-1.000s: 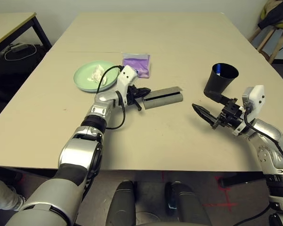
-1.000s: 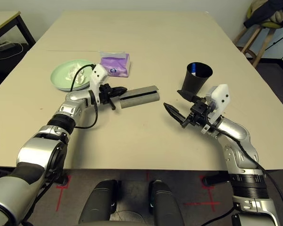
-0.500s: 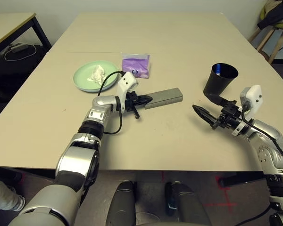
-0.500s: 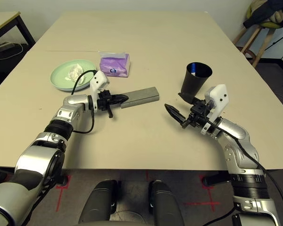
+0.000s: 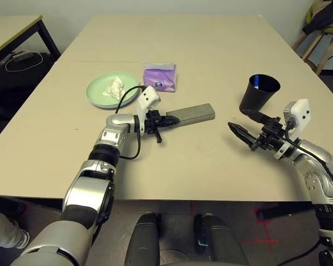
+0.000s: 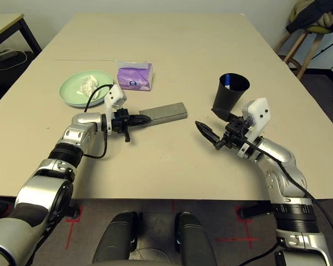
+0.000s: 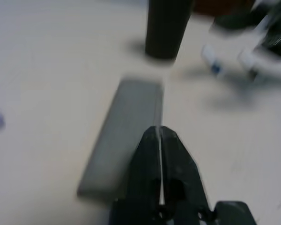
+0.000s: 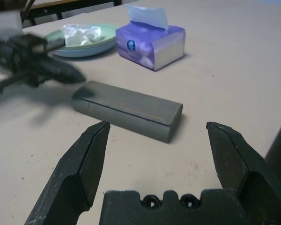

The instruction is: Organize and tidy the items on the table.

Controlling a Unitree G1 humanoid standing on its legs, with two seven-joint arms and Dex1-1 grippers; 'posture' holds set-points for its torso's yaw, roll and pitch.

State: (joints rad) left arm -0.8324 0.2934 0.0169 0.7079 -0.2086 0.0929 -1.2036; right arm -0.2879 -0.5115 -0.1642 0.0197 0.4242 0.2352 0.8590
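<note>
A grey-brown glasses case (image 5: 191, 113) lies flat in the middle of the table (image 5: 211, 44). My left gripper (image 5: 169, 119) is shut, its tips at the case's near-left end and beside it in the left wrist view (image 7: 124, 131). My right gripper (image 8: 157, 136) stands open over the table right of the case, just in front of the black cup (image 5: 259, 93). A blue-capped marker pen (image 5: 256, 81) sticks up inside the cup. The pale green plate (image 5: 95, 88) holds crumpled white tissue (image 5: 114, 87). The purple tissue pack (image 5: 160, 76) stands right of the plate.
A smaller table with black legs (image 5: 11, 27) stands at the back left, with a dark bag (image 5: 16, 69) on the floor beside it. A wooden stool with clothing (image 5: 322, 33) is at the back right.
The glasses case has gone from partly open to closed. The left gripper has drawn back a little to the case's end. The right arm has barely moved.
</note>
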